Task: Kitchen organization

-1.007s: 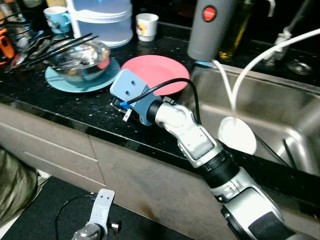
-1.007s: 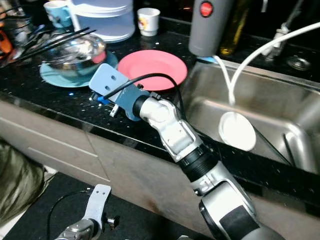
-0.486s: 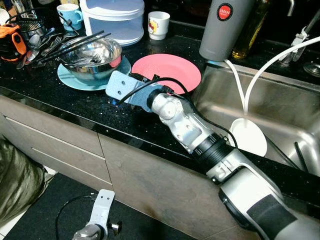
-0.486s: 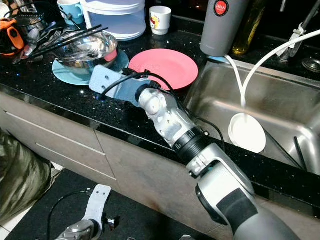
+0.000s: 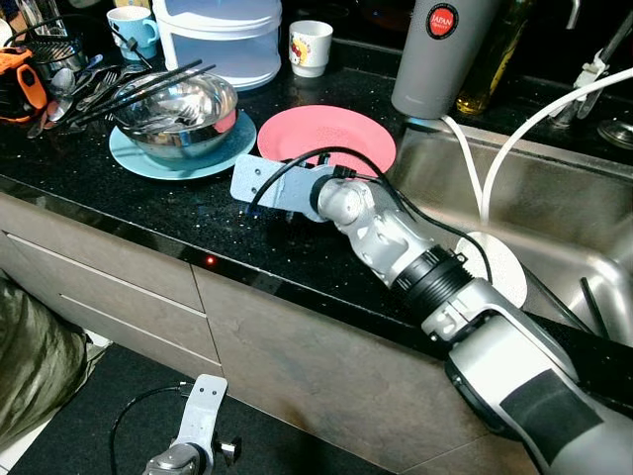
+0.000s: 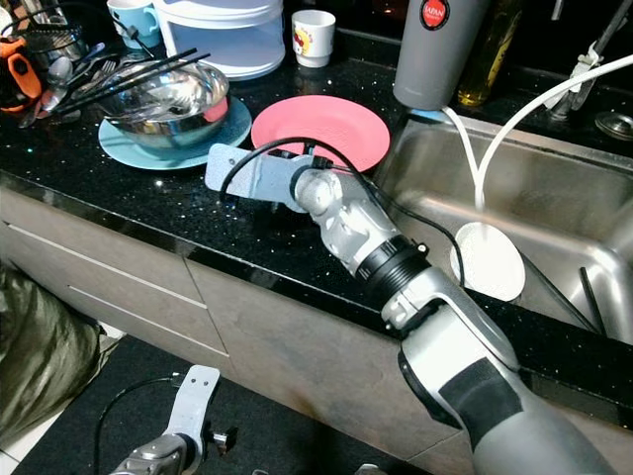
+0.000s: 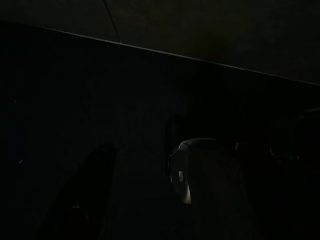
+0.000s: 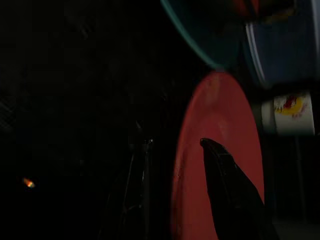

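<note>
A pink plate [image 5: 341, 139] lies on the black counter [image 5: 148, 213] just left of the sink. My right arm reaches across the counter, and its blue wrist mount [image 5: 267, 183] sits low at the plate's near-left rim and hides the fingers there. In the right wrist view my right gripper [image 8: 172, 145] is open. One black finger [image 8: 227, 185] lies over the pink plate [image 8: 220, 120] and the other over the dark counter, so the rim is between them. My left gripper [image 5: 198, 421] hangs idle by the cabinet front.
Left of the plate, a steel bowl [image 5: 178, 104] with chopsticks sits on a teal plate [image 5: 138, 158]. Behind are a white cup [image 5: 311, 47], a stacked container [image 5: 223, 35] and a grey thermos [image 5: 435, 54]. The sink [image 5: 564, 213] holds a white disc [image 5: 504, 277] and a hose.
The camera has shifted a little. My right wrist has tipped down flat and slid right along the counter, closer to the pink plate's rim. The left arm still hangs.
</note>
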Controlling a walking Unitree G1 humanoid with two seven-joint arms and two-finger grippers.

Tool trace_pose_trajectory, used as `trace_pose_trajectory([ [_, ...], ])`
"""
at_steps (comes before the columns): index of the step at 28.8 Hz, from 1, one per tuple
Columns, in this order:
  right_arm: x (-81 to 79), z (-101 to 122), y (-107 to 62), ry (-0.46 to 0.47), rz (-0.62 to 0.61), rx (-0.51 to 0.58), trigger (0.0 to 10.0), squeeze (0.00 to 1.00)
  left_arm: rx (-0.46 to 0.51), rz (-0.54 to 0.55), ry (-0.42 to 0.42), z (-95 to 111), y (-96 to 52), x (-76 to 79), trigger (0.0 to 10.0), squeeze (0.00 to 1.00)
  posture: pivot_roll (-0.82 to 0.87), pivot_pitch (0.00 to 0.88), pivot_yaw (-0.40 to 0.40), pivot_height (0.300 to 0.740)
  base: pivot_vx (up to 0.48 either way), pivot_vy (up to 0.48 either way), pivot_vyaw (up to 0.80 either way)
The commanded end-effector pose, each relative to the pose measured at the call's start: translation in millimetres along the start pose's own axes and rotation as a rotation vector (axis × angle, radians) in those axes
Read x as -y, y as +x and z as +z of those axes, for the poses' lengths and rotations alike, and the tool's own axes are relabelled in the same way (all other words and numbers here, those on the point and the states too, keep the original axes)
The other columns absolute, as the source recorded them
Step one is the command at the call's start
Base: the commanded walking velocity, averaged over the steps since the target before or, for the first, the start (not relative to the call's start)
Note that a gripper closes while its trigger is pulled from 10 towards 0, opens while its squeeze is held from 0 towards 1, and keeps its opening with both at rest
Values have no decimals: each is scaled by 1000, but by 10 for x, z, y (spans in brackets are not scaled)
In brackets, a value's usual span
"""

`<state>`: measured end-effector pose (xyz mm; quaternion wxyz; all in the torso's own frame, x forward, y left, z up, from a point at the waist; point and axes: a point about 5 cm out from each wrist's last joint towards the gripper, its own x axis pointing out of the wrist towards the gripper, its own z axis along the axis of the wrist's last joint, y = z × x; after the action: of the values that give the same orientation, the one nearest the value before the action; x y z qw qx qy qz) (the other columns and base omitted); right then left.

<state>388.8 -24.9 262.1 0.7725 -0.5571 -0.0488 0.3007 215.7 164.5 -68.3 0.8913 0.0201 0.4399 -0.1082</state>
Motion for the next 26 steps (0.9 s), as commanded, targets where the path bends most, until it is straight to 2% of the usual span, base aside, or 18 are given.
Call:
trace_pose_trajectory([
  [1,22,-143,-16,1,16,-71,10000,0,-26,-2,-6,-83,-8,14,10000,0,10,136,-60,740,0,0,0],
  [6,111,-230,-54,3,-27,-126,10000,0,-28,-2,-5,-86,-8,15,10000,0,6,132,-58,740,0,0,0],
  [7,125,-233,-60,-1,-34,-133,6824,0,-28,-3,-4,-87,-8,16,10000,0,5,131,-58,740,0,0,0],
  [8,133,-234,-63,-5,-37,-138,6824,0,-28,-3,-4,-87,-8,16,10000,0,5,131,-58,740,0,0,0],
  [9,122,-225,-61,-5,-29,-135,0,0,-28,-4,-4,-87,-8,17,10000,0,8,127,-58,740,0,0,0],
  [23,203,-110,-89,12,-107,-56,0,0,-26,-3,-7,-82,-7,18,10000,0,6,129,-57,740,0,0,0],
  [24,231,-63,-98,38,-130,-11,0,0,-26,-3,-7,-81,-7,18,10000,0,6,129,-57,740,0,0,0],
  [26,344,43,-137,181,-210,109,0,0,-25,-3,-7,-79,-7,17,10000,0,8,130,-56,740,0,0,0],
])
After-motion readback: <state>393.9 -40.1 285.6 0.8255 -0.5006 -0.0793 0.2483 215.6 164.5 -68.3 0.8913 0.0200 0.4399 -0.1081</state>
